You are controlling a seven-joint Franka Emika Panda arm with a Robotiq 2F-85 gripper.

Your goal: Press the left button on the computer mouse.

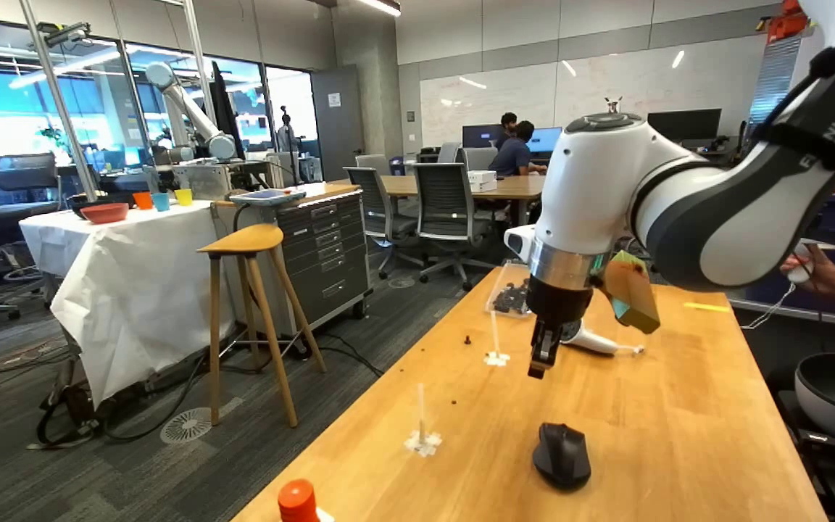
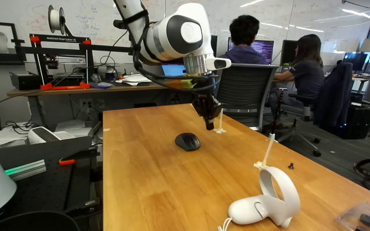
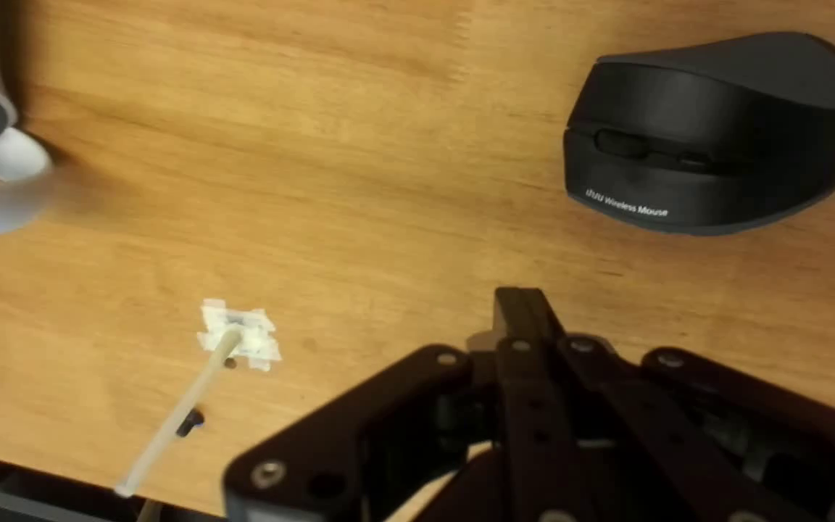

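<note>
The black computer mouse (image 1: 562, 457) lies flat on the wooden table (image 1: 649, 406). It also shows in the other exterior view (image 2: 188, 141) and at the upper right of the wrist view (image 3: 722, 138). In the wrist view its front end with the scroll wheel points left. The left button (image 3: 617, 185) is the lower front half there, beside white lettering. My gripper (image 1: 538, 371) is shut and empty, above the table and apart from the mouse. In the wrist view its fingertips (image 3: 520, 293) are below and left of the mouse.
A white controller with a ring (image 2: 252, 208) lies on the table. Thin upright sticks (image 1: 421, 417) (image 1: 495, 335) are taped near the table edge. A clear container with dark bits (image 1: 510, 297) and an orange cap (image 1: 296, 499) also stand there. A small dark screw (image 2: 291, 166) lies near the edge.
</note>
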